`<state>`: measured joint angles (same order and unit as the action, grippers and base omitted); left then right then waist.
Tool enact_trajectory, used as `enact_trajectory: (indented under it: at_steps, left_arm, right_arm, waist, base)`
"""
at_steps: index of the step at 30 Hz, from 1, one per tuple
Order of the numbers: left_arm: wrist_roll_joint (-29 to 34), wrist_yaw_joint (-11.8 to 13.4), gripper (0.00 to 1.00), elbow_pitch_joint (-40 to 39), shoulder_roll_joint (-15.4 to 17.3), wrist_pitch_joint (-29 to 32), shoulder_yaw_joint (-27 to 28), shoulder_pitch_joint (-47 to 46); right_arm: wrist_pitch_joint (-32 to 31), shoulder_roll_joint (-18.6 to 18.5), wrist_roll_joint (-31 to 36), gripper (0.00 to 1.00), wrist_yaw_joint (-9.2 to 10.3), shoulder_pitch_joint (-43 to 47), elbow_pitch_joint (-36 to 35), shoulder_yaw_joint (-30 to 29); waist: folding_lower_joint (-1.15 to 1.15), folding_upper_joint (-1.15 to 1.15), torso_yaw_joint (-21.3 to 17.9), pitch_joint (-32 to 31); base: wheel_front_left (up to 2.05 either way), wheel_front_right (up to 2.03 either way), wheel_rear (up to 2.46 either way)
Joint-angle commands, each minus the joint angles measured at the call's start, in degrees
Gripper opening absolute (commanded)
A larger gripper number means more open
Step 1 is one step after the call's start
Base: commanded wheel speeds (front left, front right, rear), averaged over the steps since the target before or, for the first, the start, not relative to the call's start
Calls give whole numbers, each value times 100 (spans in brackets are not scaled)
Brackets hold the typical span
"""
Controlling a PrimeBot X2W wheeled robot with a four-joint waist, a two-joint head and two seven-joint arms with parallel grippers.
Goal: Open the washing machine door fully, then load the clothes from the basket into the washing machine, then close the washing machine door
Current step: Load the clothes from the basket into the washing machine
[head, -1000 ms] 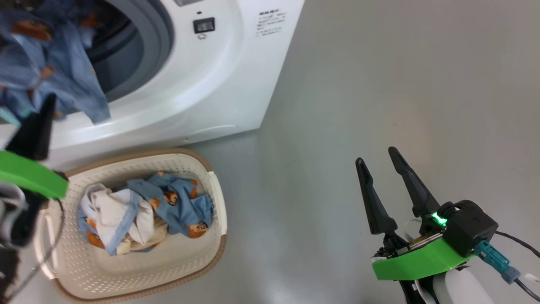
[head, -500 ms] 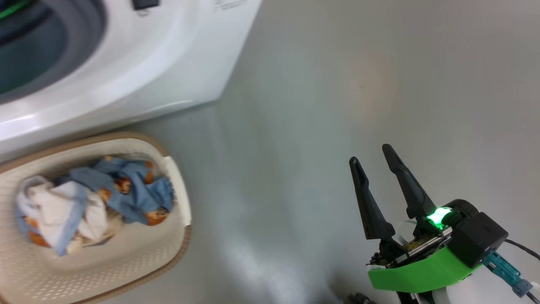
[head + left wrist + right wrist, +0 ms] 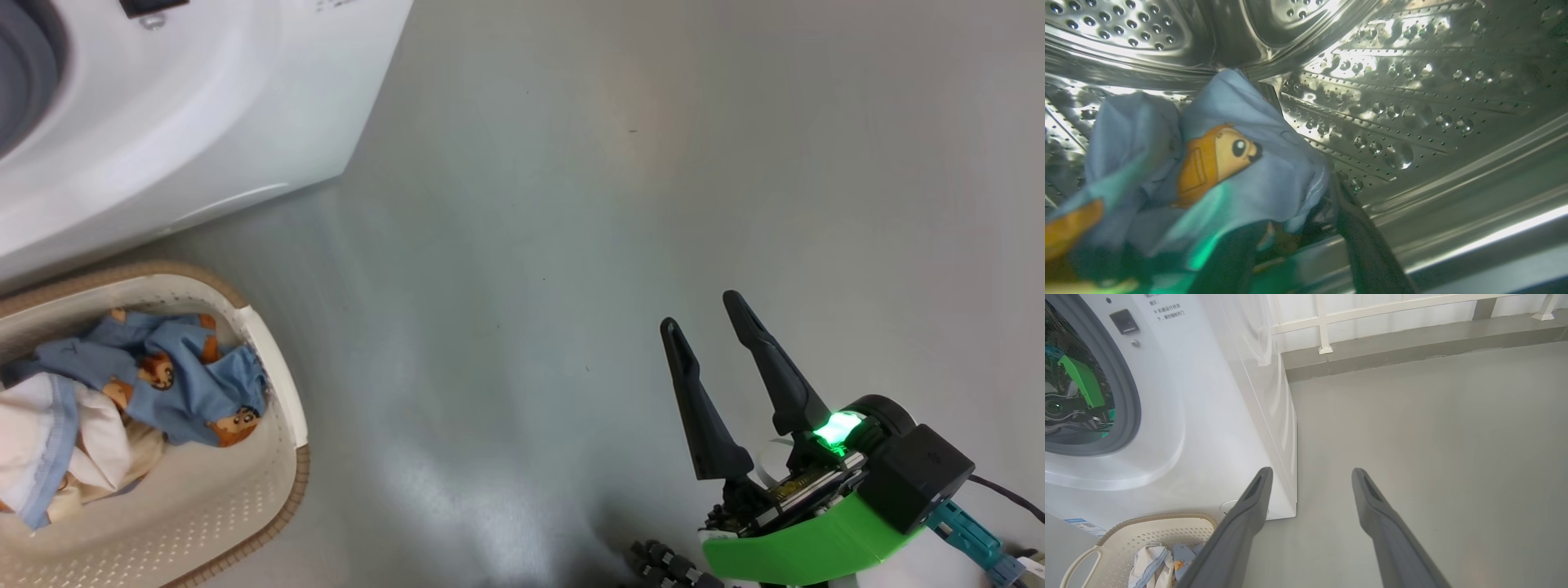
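Observation:
The white washing machine (image 3: 163, 122) stands at the upper left, its door out of view. Below it is the cream basket (image 3: 277, 392) with light-blue and white clothes (image 3: 163, 384) inside. My left gripper (image 3: 1306, 181) is inside the steel drum (image 3: 1412, 102), jaws apart. A light-blue garment with an orange figure (image 3: 1249, 163) drapes over its left finger. My right gripper (image 3: 700, 309) hovers open and empty over the bare floor, well to the right of the basket. The right wrist view shows the machine (image 3: 1216, 396), the basket (image 3: 1147, 531) and my right gripper (image 3: 1310, 473).
Grey floor (image 3: 571, 204) stretches to the right of the machine. A white railing (image 3: 1323, 322) on a raised grey ledge (image 3: 1412, 343) runs along the back. Through the machine's opening, my left arm's green bracket (image 3: 1081, 379) shows inside the drum.
The head camera has swung right, so machine and basket slid left in the picture. My left arm with the blue garment has gone into the drum. The right gripper stays open.

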<state>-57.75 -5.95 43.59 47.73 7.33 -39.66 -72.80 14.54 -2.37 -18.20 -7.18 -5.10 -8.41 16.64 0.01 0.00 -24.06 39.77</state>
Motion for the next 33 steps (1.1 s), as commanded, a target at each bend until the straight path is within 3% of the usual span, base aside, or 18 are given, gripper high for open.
enact_trajectory:
  at_steps: [1, 4, 22, 33]
  left_arm:
    - [1, 3, 100, -19, 226, 92, 128, -133]
    - [-12, -12, 100, -16, 140, 46, 74, -5]
    - [-230, -143, 100, -101, -665, -1847, -73, 1351]
    - [-131, -150, 100, -240, -1003, -2201, -116, 2073]
  right_arm:
    - [46, -51, -84, 100, -31, 154, -123, 87]
    - [46, -51, -80, 100, -31, 106, -68, 62]
    - [46, -51, 127, 100, -31, -370, 556, -270]
    - [46, -51, 180, 100, -31, -540, 1116, -485]
  waist:
    - [-1, 0, 40, -34]
    - [-1, 0, 138, -112]
    - [-1, 0, 1021, -1133]
    - [-1, 0, 1554, -2009]
  base:
    - [0, 0, 0]
    - [0, 0, 0]
    - [0, 0, 0]
    - [0, 0, 0]
